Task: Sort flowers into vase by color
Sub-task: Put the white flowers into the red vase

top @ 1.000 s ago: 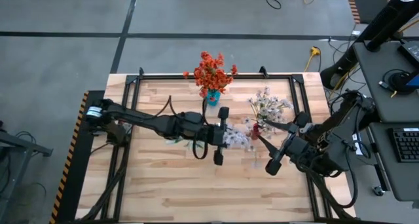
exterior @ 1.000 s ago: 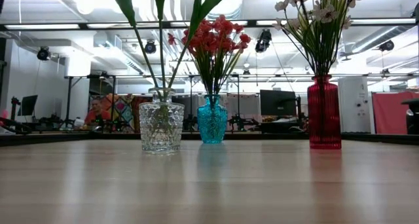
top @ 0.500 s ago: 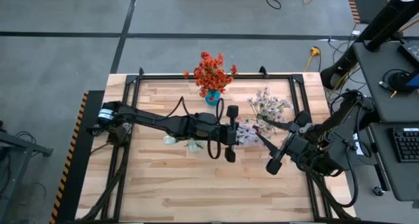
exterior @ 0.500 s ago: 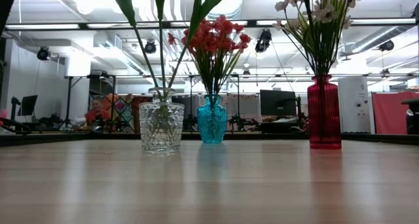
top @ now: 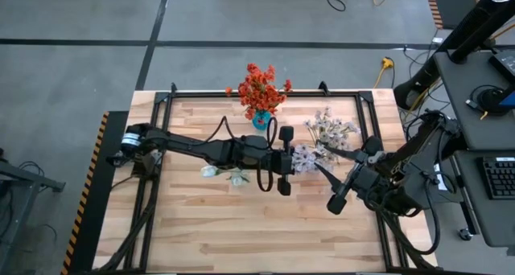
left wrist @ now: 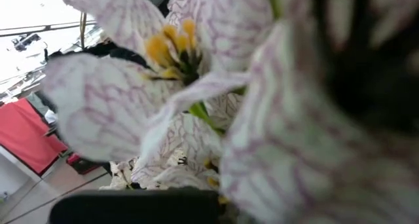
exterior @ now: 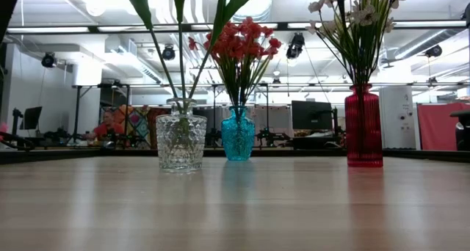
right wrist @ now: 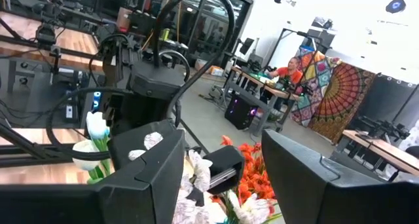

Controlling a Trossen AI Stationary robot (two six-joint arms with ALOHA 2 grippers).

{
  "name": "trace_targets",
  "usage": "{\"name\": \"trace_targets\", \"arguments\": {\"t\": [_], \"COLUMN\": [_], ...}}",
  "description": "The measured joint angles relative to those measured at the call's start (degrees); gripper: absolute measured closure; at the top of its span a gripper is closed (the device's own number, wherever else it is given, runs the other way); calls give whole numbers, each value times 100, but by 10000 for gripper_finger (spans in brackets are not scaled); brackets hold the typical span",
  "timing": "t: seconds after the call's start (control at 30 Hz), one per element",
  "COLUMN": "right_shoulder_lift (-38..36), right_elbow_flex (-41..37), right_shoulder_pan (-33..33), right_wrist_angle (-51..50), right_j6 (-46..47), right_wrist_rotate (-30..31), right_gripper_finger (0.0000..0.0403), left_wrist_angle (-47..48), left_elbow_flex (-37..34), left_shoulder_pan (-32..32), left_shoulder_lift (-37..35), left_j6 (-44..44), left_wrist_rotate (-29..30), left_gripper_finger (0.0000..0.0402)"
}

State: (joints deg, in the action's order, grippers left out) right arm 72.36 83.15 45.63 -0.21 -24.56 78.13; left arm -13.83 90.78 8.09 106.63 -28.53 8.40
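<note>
Wooden tabletop (top: 241,227), mid-span: my left gripper (top: 283,159) is clenched on a pink-white spray (top: 303,157), so next I'd carry it to the red vase (exterior: 363,126); right gripper (top: 342,172) waits, jaws parted.

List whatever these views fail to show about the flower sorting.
- Left gripper jaws, high view: covered by the pale pink-white blossoms beside the gripper; what they hold is unclear.
- Left wrist view: veined petals fill it, blurred; no vase or table visible.
- Low view: clear vase blooms are cut off by the top edge.
- Red vase, high view: hidden under the blossoms beside my left gripper.
</note>
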Motion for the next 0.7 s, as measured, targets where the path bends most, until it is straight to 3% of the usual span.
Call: {"name": "trace_targets", "arguments": {"t": [0.7], "right_shoulder_lift": [7], "right_elbow_flex": [0], "right_shoulder_pan": [0], "right_wrist_angle": [-142], "right_j6": [-164], "right_wrist_rotate": [0], "right_gripper_finger": [206], "left_wrist_angle": [-17], "left_elbow_flex": [-44], "left_shoulder_pan": [-205], "left_shoulder_lift": [0], "left_j6": [593], "left_wrist_rotate": [-360], "left_gripper_finger": [401]}}
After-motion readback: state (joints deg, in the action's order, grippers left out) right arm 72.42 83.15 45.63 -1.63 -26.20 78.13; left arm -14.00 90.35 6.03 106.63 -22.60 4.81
